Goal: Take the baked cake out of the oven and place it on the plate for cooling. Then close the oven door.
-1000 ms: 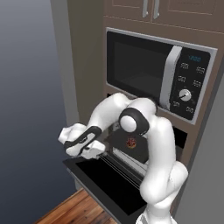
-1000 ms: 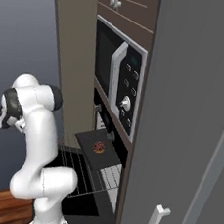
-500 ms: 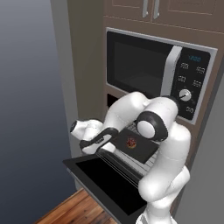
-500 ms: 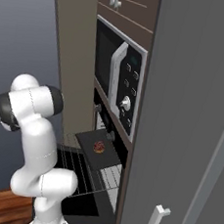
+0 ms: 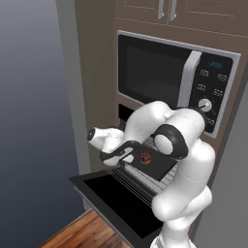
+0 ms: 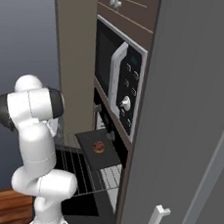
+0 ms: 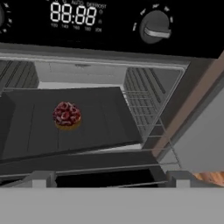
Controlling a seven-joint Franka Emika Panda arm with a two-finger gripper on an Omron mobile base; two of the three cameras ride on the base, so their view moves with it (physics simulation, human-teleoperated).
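Your claw (image 5: pixel 127 156) is spread wide, nothing between the fingers, touching nothing. In the hand view the two light grey fingertips (image 7: pixel 39 178) sit far apart at the bottom, with the open oven (image 7: pixel 109 100) straight ahead of them. The cake (image 7: pixel 67 115), small, round, red-topped, sits on a dark baking tray (image 7: pixel 100 118) ahead of the claw and left of centre between the fingers, apart from both. The tray rests on a pulled-out wire rack (image 6: pixel 104 174). Above the claw's line of sight you have the digital display (image 7: pixel 73 14) and, to its right, a round knob (image 7: pixel 155 27). The oven door (image 5: pixel 116 198) is dropped fully open, below the claw. In the left base view the cake (image 5: pixel 145 157) lies just right of the claw. The microwave (image 5: pixel 177 85) sits above the oven.
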